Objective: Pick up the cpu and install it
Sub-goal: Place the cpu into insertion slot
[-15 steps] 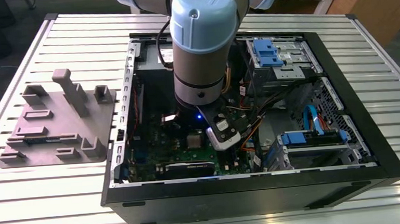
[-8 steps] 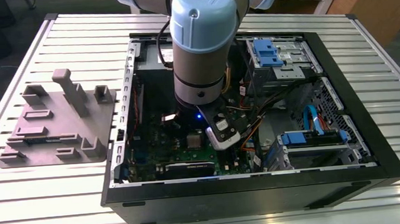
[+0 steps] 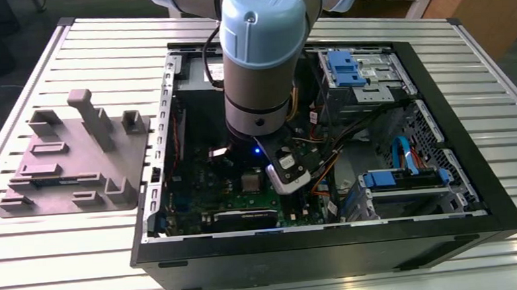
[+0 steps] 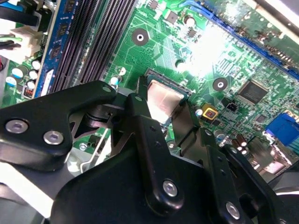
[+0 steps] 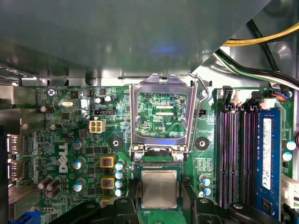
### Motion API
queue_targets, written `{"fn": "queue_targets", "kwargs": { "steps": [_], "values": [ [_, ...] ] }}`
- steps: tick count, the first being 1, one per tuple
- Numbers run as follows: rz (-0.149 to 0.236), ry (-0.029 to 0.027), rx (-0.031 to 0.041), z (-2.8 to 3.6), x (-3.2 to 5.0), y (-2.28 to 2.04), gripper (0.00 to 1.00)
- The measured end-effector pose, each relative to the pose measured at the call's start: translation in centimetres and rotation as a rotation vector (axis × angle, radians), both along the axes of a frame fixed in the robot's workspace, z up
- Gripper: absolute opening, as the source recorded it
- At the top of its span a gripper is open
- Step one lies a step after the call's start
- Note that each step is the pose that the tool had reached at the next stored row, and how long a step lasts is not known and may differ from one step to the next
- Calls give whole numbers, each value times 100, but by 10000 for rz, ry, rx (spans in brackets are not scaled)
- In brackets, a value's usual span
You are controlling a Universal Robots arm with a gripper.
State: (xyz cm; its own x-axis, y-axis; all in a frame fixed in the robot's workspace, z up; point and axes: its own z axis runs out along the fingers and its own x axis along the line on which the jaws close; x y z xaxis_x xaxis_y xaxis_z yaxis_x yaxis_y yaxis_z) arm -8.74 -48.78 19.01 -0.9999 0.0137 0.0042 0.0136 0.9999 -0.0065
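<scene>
You are well into this job: the cpu (image 5: 159, 188) is off its pickup spot and down inside the open computer case (image 3: 477, 192), which lies on its side on the slatted table (image 3: 69, 278), with the arm (image 3: 258, 57) reaching straight down into it. In the first wrist view the chip sits right at the socket on the green motherboard (image 5: 70, 135), its silver-grey top facing the camera and squared up with the socket's edges, just beside the hinge of the load plate (image 5: 161, 79). That plate stands flipped open, and its retention lever (image 5: 200, 98) is unlatched beside it, so the clamping part of the install is not yet done. You cannot tell from these views whether the chip is fully seated in the socket or held a touch above it; the second wrist view shows the cpu (image 4: 163, 98) low against the socket frame, but the contact underneath is hidden. The gripper (image 4: 162, 105) is drawn in narrow, to about the chip's own width: one of its black fingers (image 4: 140, 121) sits along one side of the chip and its partner along the opposite side, both appearing to touch the edges, so judge it as clamped on the cpu, not released. The long black memory slots (image 5: 236, 149) lie well to the side of the socket and clear of the gripper. Out on the table, near the case, the grey fixture block (image 3: 71, 170) stands apart from the work.
</scene>
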Motion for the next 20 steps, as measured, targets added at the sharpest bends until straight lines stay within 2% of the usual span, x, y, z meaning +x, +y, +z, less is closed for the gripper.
{"fn": "queue_targets", "kwargs": {
  "steps": [3, 4, 6, 12, 13, 15, 16, 17, 20],
  "values": [
    [1, 0, -2, 0, 0, 0, 47],
    [0, 0, -2, -1, 0, 0, 54],
    [0, 0, -2, 0, 0, 0, 54],
    [0, 22, -1, 110, 0, 0, 54],
    [0, 32, -1, 132, 0, 0, 52],
    [0, 56, -1, 174, 0, 0, 40],
    [0, 67, 0, 190, 0, 0, 40],
    [0, 79, -1, 203, 0, 0, 34],
    [0, 98, 2, 214, 0, 1, 22]
  ]
}}
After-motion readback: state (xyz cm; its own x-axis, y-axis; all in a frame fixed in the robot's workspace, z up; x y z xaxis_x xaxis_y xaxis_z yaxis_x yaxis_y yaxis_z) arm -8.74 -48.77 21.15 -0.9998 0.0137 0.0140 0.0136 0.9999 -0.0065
